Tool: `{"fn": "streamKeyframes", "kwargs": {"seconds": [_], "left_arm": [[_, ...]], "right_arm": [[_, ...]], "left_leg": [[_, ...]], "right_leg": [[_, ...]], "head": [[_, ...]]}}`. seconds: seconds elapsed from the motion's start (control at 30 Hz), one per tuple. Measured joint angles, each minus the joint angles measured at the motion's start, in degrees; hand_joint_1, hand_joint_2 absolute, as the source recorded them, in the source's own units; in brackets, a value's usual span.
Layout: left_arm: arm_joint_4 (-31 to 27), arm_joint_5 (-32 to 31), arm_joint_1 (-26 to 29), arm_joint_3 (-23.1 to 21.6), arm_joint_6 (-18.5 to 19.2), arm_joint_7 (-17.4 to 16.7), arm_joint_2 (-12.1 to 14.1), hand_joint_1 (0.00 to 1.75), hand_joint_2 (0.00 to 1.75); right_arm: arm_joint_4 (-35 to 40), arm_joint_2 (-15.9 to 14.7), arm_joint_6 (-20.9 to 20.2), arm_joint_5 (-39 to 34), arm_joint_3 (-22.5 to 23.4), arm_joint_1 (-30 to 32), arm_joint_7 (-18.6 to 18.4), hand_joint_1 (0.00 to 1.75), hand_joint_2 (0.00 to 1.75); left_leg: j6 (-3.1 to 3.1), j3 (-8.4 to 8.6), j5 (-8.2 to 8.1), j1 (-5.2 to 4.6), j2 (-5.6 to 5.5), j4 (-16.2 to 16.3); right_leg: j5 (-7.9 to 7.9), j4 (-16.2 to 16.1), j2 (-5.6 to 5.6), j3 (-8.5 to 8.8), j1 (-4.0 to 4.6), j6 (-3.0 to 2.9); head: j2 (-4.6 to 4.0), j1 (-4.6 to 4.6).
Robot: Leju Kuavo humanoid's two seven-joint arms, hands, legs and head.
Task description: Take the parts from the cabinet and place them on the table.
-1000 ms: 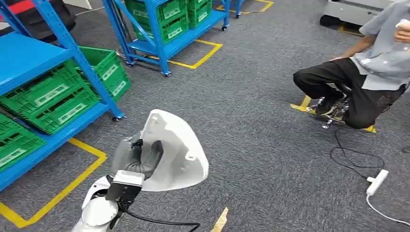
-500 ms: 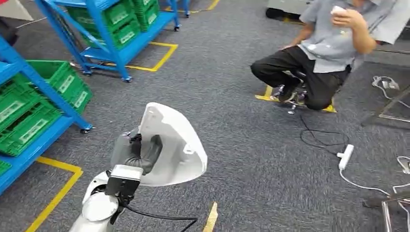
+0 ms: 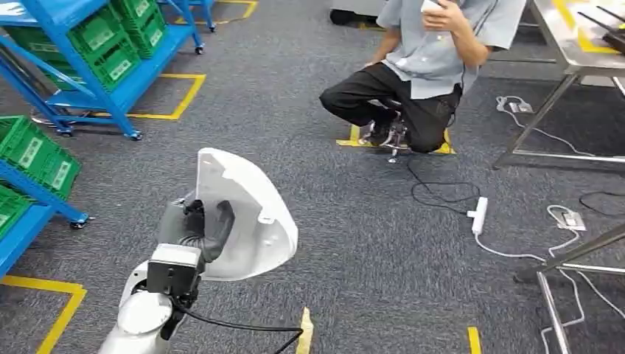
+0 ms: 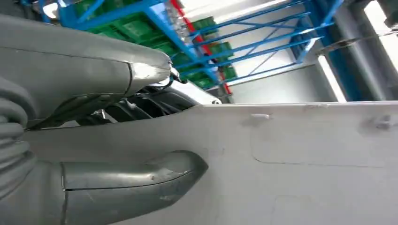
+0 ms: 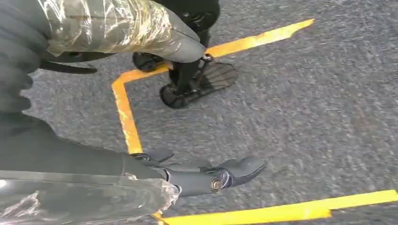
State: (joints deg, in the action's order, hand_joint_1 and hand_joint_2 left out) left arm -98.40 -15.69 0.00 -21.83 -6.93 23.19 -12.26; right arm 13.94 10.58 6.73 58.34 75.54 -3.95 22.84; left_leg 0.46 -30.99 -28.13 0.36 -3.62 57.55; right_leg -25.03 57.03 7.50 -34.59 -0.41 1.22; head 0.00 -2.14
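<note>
With the view swung away from the blue racks [image 3: 110, 70] toward a metal table [image 3: 582, 55], the left hand [image 3: 197, 228] keeps its grip on the white moulded shell [image 3: 247, 214] above the carpet, mid-carry, while the right hand [image 5: 141, 117] hangs spread, holding nothing

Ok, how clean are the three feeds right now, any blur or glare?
Head view: evenly lit and mostly sharp, white part in the left hand clear. Left wrist view: the part is close and soft, with bright glare in the background. Right wrist view: carpet smeared by motion blur, right hand sharper.
</note>
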Motion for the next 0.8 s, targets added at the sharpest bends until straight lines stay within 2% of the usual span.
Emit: {"fn": "streamKeyframes", "kwargs": {"seconds": [0.03,0.07,0.1,0.13,0.17,0.2,0.23,0.27,0.3,0.33,0.37,0.4,0.43,0.47,0.5,0.53,0.57,0.6,0.63,0.67,0.7,0.73,0.77,0.8], "left_arm": [[0.0,0.0,0.0,0.1,0.0,0.0,0.0,1.75,1.75],[0.0,0.0,-0.1,0.2,0.0,0.0,-0.2,1.75,1.75],[0.0,0.0,-0.1,0.2,0.0,0.0,-0.3,1.75,1.75],[0.0,0.3,-0.1,0.3,0.0,0.0,-0.3,1.75,1.75],[0.0,0.7,-0.1,0.5,0.0,0.0,-0.3,1.75,1.75],[0.0,1.4,0.0,0.7,-0.1,0.0,-0.3,1.75,1.75],[0.0,1.8,0.0,0.9,-0.2,0.1,-0.3,1.75,1.75],[0.0,2.2,0.1,1.0,-0.3,0.2,-0.3,1.75,1.75],[0.0,2.7,0.0,1.1,-0.3,0.3,-0.3,1.75,1.75],[0.0,3.1,0.0,1.2,-0.3,0.5,-0.3,1.75,1.75],[0.0,3.3,0.0,1.3,-0.3,0.7,-0.3,1.75,1.75],[0.0,3.5,-0.1,1.4,-0.2,0.9,-0.4,1.75,1.75],[0.0,3.7,-0.2,1.5,-0.1,1.1,-0.4,1.75,1.75],[0.0,3.8,-0.3,1.6,0.0,1.2,-0.4,1.75,1.75],[0.0,3.8,-0.3,1.6,0.0,1.4,-0.4,1.75,1.75],[0.0,3.8,-0.4,1.7,0.0,1.6,-0.5,1.75,1.75],[0.0,3.8,-0.5,1.7,0.0,1.8,-0.5,1.75,1.75],[0.0,3.8,-0.7,1.7,0.0,2.0,-0.5,1.75,1.75],[-0.1,3.8,-0.8,1.8,0.0,2.2,-0.5,1.75,1.75],[-0.1,3.8,-0.8,1.9,0.0,2.3,-0.4,1.75,1.75],[-0.1,3.8,-0.7,2.1,0.0,2.3,-0.3,1.75,1.75],[-0.1,3.8,-0.6,2.2,0.0,2.3,-0.2,1.75,1.75],[-0.1,3.9,-0.6,2.3,0.0,2.4,-0.1,1.75,1.75],[-0.1,3.9,-0.6,2.3,0.0,2.8,0.0,1.75,1.75]], "right_arm": [[0.0,0.0,0.0,0.0,0.0,0.2,0.0,0.00,1.75],[0.0,-0.1,0.0,0.0,0.1,0.3,0.0,0.00,1.75],[0.0,-0.2,0.0,0.0,0.1,0.4,0.0,0.00,1.75],[0.0,-0.2,0.0,0.0,0.1,0.2,0.0,0.00,1.75],[0.0,-0.2,0.0,0.0,0.1,0.1,0.0,0.00,1.75],[0.0,-0.2,0.0,0.0,0.1,-0.1,0.0,0.00,1.75],[0.0,-0.2,0.0,0.0,0.1,-0.1,0.0,0.00,1.75],[0.0,-0.2,-0.1,0.0,0.1,0.0,0.0,0.00,1.75],[0.0,-0.2,-0.1,0.0,0.2,0.2,0.0,0.00,1.75],[0.0,-0.3,-0.1,0.0,0.2,0.2,0.0,0.00,1.75],[0.0,-0.4,-0.1,0.0,0.2,0.2,0.0,0.00,1.75],[0.0,-0.4,-0.2,0.0,0.2,0.1,0.0,0.00,1.75],[0.0,-0.4,-0.2,0.0,0.2,-0.2,0.0,0.00,1.75],[0.0,-0.5,-0.2,0.0,0.2,-0.4,0.0,0.00,1.75],[0.0,-0.5,-0.2,0.0,0.2,-0.4,0.0,0.00,1.75],[0.0,-0.6,-0.2,0.0,0.2,-0.2,0.0,0.00,1.75],[0.0,-0.6,-0.2,0.0,0.2,-0.1,0.0,0.00,1.75],[0.0,-0.7,-0.2,0.0,0.2,0.1,0.0,0.00,1.75],[0.0,-0.7,-0.2,0.0,0.2,0.0,0.0,0.00,1.75],[0.0,-0.7,-0.2,0.0,0.2,-0.2,0.0,0.00,1.75],[0.0,-0.7,-0.2,0.0,0.2,-0.2,0.0,0.00,1.75],[0.0,-0.7,-0.3,0.0,0.2,-0.2,0.0,0.00,1.75],[0.0,-0.7,-0.3,0.0,0.2,-0.2,0.0,0.00,1.75],[0.0,-0.7,-0.3,0.1,0.2,-0.1,0.0,0.00,1.75]], "left_leg": [[0.26,0.01,0.16,-0.13,0.47,-0.1],[0.82,0.14,0.56,0.31,1.34,-0.7],[1.08,0.26,0.69,0.22,2.21,-0.9],[1.42,0.22,0.66,0.11,2.81,-0.9],[1.58,0.20,0.62,-0.05,3.56,-0.9],[1.66,0.13,0.56,-0.17,4.68,-0.9],[1.70,0.04,0.54,-0.23,5.52,-0.9],[1.70,0.04,0.52,-0.28,6.25,-0.9],[1.69,0.06,0.48,-0.33,6.96,-0.9],[1.58,0.15,0.38,-0.35,7.66,-0.9],[1.45,0.30,0.26,-0.36,8.20,-0.9],[1.19,0.53,0.09,-0.48,8.77,-0.9],[0.85,0.46,-0.14,-1.00,9.23,-0.7],[0.67,0.44,-0.16,-1.06,9.82,-0.6],[0.60,0.53,-0.17,-1.07,10.32,-0.6],[0.30,0.68,-0.17,-0.96,11.06,-0.7],[-0.10,0.90,-0.45,-0.92,11.60,-0.7],[-0.63,0.82,-1.27,-0.65,9.15,0.0],[-0.81,-0.18,-3.08,-0.48,6.10,2.4],[-0.94,-2.01,-5.44,-0.34,4.75,6.7],[-1.05,-4.27,-7.59,-0.24,4.26,11.5],[-1.12,-6.34,-8.94,-0.23,4.14,15.6],[-1.14,-7.26,-8.84,-0.23,4.12,17.1],[-1.09,-7.04,-7.25,-0.19,4.11,16.1]], "right_leg": [[0.22,-0.2,0.53,-0.13,-0.13,0.38],[0.12,0.0,0.73,-0.50,-0.09,0.70],[-0.98,1.2,-2.75,-1.37,0.18,0.73],[-2.88,4.2,-5.21,-2.70,0.22,0.97],[-4.77,7.9,-6.15,-4.44,0.18,1.21],[-7.13,13.4,-6.74,-7.02,0.07,1.40],[-8.36,17.1,-6.95,-8.74,0.00,1.58],[-8.20,18.1,-7.01,-9.06,-0.08,1.67],[-6.82,16.4,-7.11,-7.96,-0.15,1.69],[-4.45,11.8,-7.44,-5.34,-0.15,1.59],[-2.40,6.8,-8.34,-2.40,-0.13,1.45],[-1.14,1.6,-10.96,0.69,0.03,1.22],[-2.03,0.1,-12.84,1.82,0.94,0.91],[-1.69,0.1,-11.82,1.50,0.72,0.21],[-1.72,0.2,-11.30,1.30,0.81,-0.01],[-1.76,0.2,-10.52,1.16,0.97,-0.35],[-1.49,-0.2,-9.87,1.30,0.78,-0.79],[-1.23,-0.4,-9.26,1.54,0.43,-1.13],[-1.14,-0.4,-8.63,1.53,0.28,-1.38],[-1.10,-0.4,-7.95,1.52,0.25,-1.62],[-1.09,-0.4,-7.06,1.49,0.27,-1.68],[-1.08,-0.4,-6.19,1.47,0.29,-1.69],[-1.06,-0.4,-5.44,1.47,0.28,-1.70],[-1.06,-0.4,-4.54,1.54,0.27,-1.69]], "head": [[0.00,0.02],[0.00,0.09],[0.00,0.11],[0.00,0.64],[0.00,0.61],[0.00,0.55],[0.00,0.61],[0.00,0.57],[0.00,0.59],[0.00,0.57],[0.00,0.57],[0.00,0.59],[0.00,0.66],[0.00,0.39],[0.00,0.44],[0.00,0.53],[0.00,0.55],[0.00,0.46],[0.00,0.20],[0.00,0.09],[0.00,-0.02],[0.00,0.04],[0.00,0.00],[0.00,-0.02]]}}
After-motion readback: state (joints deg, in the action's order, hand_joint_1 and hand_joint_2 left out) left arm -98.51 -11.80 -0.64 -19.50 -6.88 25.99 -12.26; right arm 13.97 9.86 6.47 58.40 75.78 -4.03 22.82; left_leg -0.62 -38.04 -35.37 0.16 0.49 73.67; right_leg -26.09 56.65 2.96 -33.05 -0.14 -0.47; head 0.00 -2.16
